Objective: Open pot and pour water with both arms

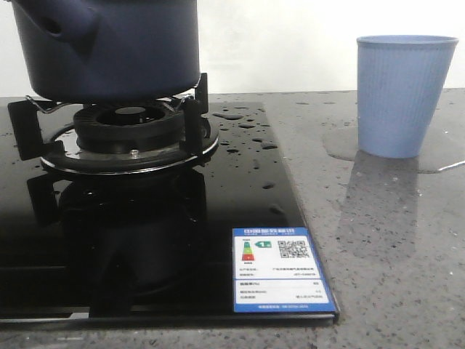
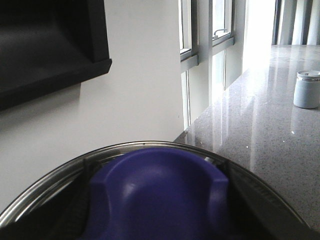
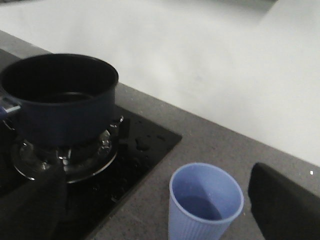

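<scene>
Pot: the dark navy pot sits on the black burner grate of the glass hob, at about ten o'clock in the front view; its stubby tube handle points toward the camera side. In the right wrist view the pot has no lid on it and its inside is dark.

Lid: the left wrist view is filled by a blue knob on a glass lid with a steel rim, seen against a white wall, away from the pot.

Water: droplets are scattered on the hob at the pot's three o'clock, and a clear puddle spreads round the base of the cup. Liquid inside the pot is possibly there, but the view is too dark to be sure.

Cup: the light blue ribbed cup stands upright on the grey counter at two o'clock in the front view, well apart from the pot; something dark lies low inside it.

Left gripper: its fingers are hidden behind the lid knob; I cannot tell its grip.

Right gripper: both black fingers show, spread wide apart, one over the hob and one just beside the cup and clear of it.

Sticker: a blue-edged energy label lies at the hob's near corner, around five o'clock.
</scene>
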`<control>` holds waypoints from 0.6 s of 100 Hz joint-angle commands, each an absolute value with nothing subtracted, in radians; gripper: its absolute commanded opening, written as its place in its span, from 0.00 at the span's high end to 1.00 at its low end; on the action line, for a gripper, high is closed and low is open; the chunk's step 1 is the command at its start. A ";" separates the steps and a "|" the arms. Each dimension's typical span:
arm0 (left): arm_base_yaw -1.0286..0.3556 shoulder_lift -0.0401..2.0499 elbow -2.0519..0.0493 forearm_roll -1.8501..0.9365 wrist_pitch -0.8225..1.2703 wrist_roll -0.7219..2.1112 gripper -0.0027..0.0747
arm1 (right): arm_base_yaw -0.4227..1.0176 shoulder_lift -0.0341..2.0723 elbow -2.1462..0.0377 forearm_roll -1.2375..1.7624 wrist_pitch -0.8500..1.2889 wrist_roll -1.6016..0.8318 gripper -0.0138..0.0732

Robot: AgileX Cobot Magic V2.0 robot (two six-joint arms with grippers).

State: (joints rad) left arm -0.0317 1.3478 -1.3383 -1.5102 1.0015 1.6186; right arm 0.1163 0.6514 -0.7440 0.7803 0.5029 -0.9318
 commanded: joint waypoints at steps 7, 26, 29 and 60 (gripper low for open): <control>-0.031 1.257 -1.376 -1.612 1.004 1.602 0.56 | 0.109 0.651 -0.615 0.836 0.291 -0.926 0.10; -0.033 1.232 -1.376 -1.615 1.010 1.600 0.56 | 0.113 0.673 -0.482 0.963 0.192 -0.933 0.10; -0.033 1.232 -1.376 -1.615 1.010 1.596 0.56 | 0.113 0.682 -0.479 0.970 0.192 -0.941 0.10; -0.033 1.232 -1.376 -1.615 1.014 1.578 0.56 | 0.123 0.794 -0.479 1.078 0.121 -0.980 0.10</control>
